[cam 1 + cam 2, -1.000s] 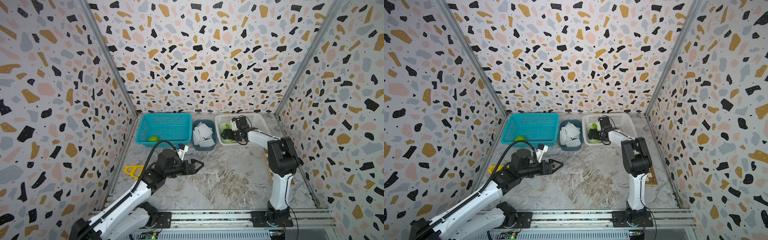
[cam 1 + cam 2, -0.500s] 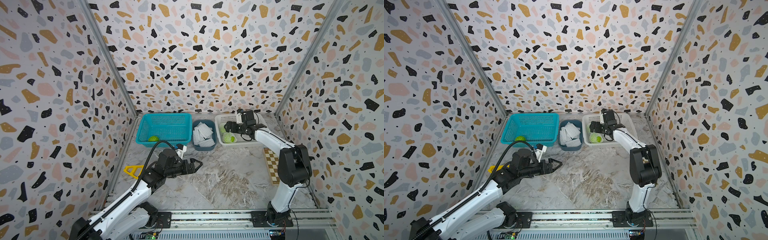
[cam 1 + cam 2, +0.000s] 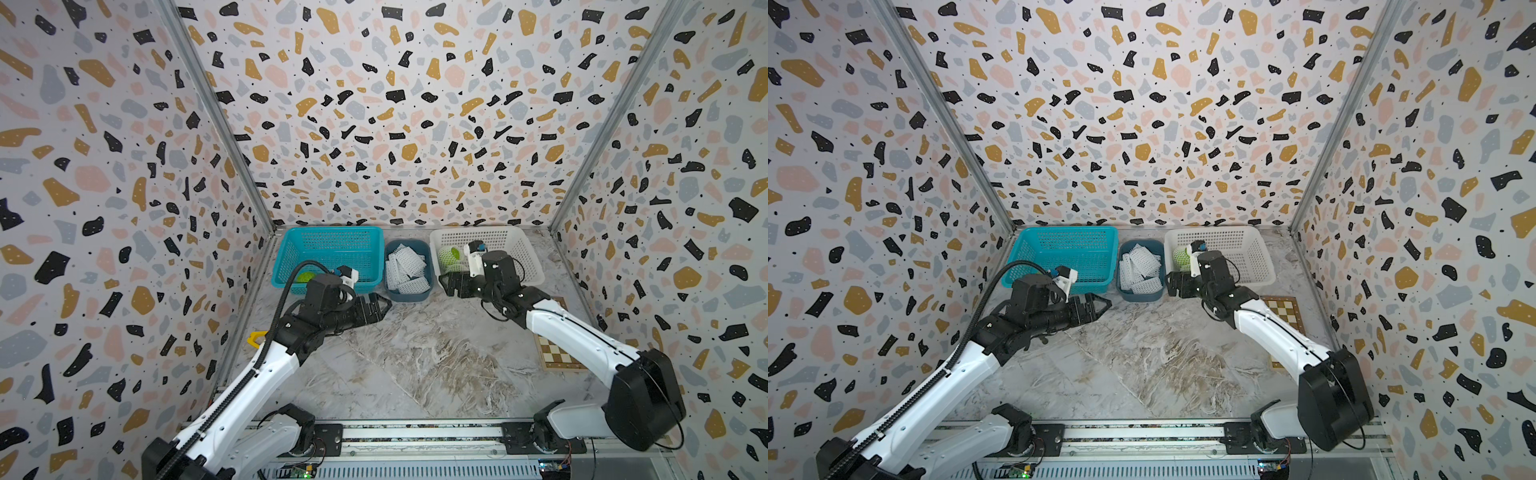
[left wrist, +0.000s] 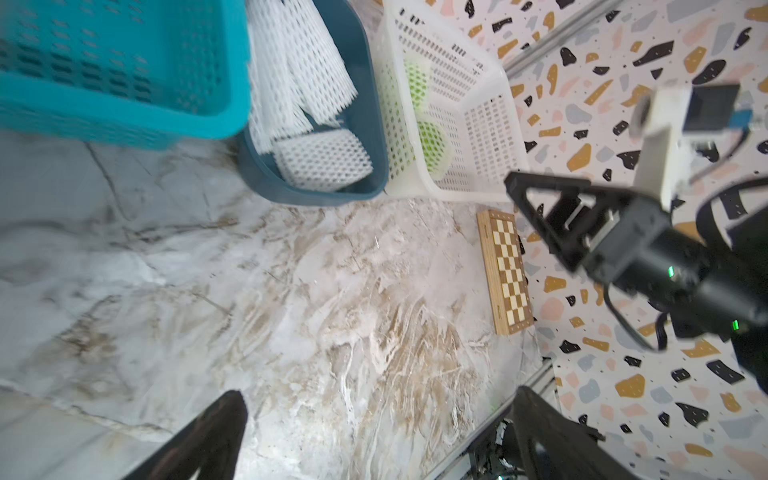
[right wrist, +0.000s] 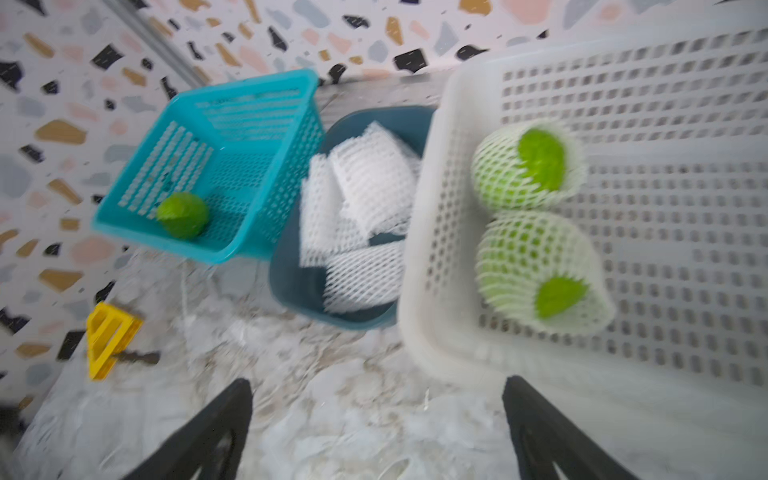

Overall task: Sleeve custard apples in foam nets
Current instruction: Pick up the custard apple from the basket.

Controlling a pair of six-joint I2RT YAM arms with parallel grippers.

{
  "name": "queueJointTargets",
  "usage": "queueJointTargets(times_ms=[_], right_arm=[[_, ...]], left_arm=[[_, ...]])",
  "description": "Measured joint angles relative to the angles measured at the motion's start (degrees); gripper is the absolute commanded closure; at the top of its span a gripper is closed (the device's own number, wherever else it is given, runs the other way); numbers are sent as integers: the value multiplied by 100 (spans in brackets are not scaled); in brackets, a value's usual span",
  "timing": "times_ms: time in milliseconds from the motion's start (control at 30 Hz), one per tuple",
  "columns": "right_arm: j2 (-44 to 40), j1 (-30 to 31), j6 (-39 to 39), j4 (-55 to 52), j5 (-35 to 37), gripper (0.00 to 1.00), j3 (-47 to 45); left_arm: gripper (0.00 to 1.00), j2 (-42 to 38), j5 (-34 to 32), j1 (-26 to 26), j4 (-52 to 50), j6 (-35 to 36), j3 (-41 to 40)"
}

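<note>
- Overhead, in both top views: left gripper hangs released and empty, forearm levelled toward the dark blue tub of white foam mesh nets. Right gripper is spread and empty beside the white perforated plastic basket, elbow bent.
- Left wrist view: jaws apart, nothing between; tub ahead, presumably the next pick.
- Right wrist view: two netted green custard apples lie in the white basket, evidently finished; one bare bumpy green custard apple waits in the teal plastic basket.
</note>
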Motion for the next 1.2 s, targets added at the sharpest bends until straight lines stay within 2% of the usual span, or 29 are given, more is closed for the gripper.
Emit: queueJointTargets(times_ms=[100,233,400,533,900,1200], right_arm=[[-413,313,13,111,26,4,-483],[-820,756,-7,197,81,3,-999],[-1255,1204,-59,365,101,2,-1458],[-1360,1338,-79,494,105,2,-1641],[-1718,1425,-140,625,98,3,-2059],[-1803,1462,-142,678,70,3,-2159]], left_arm=[[1,398,-188,382,-415,258,597],[1,1080,-776,772,-981,682,1478],[1,1786,-1386,1209,-1349,1012,2076],[1,2448,-1862,1467,-1519,1143,2380],[3,4087,-2662,2063,-1843,1364,3296],[2,5189,-2914,2367,-2096,1589,4238]])
